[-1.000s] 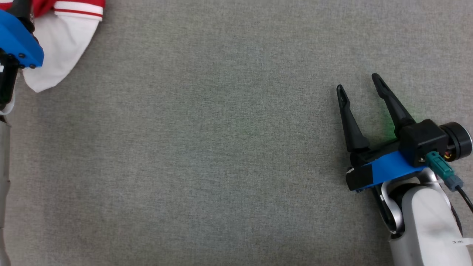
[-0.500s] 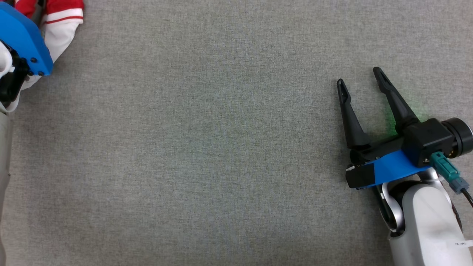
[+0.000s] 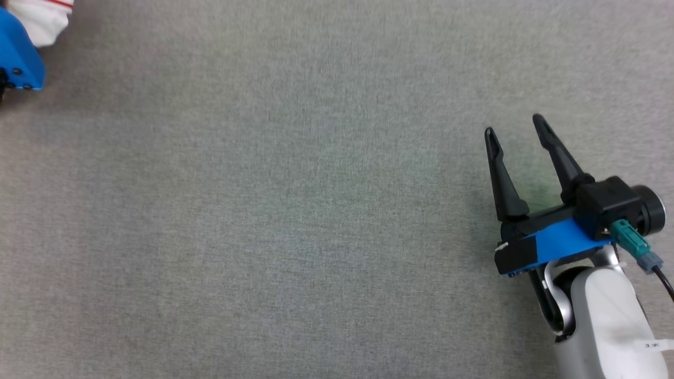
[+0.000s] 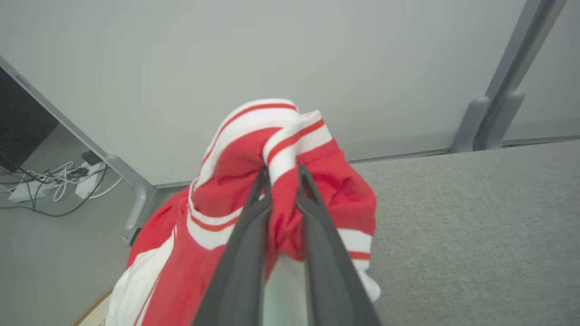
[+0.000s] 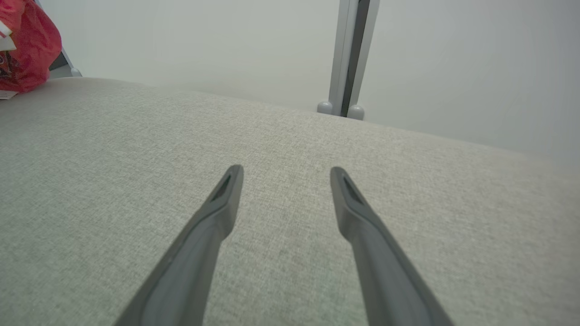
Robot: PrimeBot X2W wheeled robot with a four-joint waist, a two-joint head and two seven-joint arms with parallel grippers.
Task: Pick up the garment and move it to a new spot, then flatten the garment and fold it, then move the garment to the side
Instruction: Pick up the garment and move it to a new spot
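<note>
The garment [image 4: 235,181] is red with white, red-striped trim. In the left wrist view it bunches around my left gripper [image 4: 283,174], whose two fingers are shut on a red fold of it near the table's far left edge. In the head view a white corner of the garment [image 3: 42,18] peeks out at the top left, beside the left arm's blue wrist plate [image 3: 18,58]. A red lump of the garment [image 5: 25,47] also shows far left in the right wrist view. My right gripper [image 3: 517,126] rests low over the grey table at the right, open and holding nothing.
The grey fabric table [image 3: 295,200] spreads wide between the two arms. Behind it are a pale wall and a grey post [image 5: 349,59]. Off the table's left edge, cables and a power strip [image 4: 50,185] lie on the floor.
My left gripper has shut on the garment. The garment and the left wrist plate have slid toward the head view's top-left corner. The right gripper stays open, sitting slightly lower in that view.
</note>
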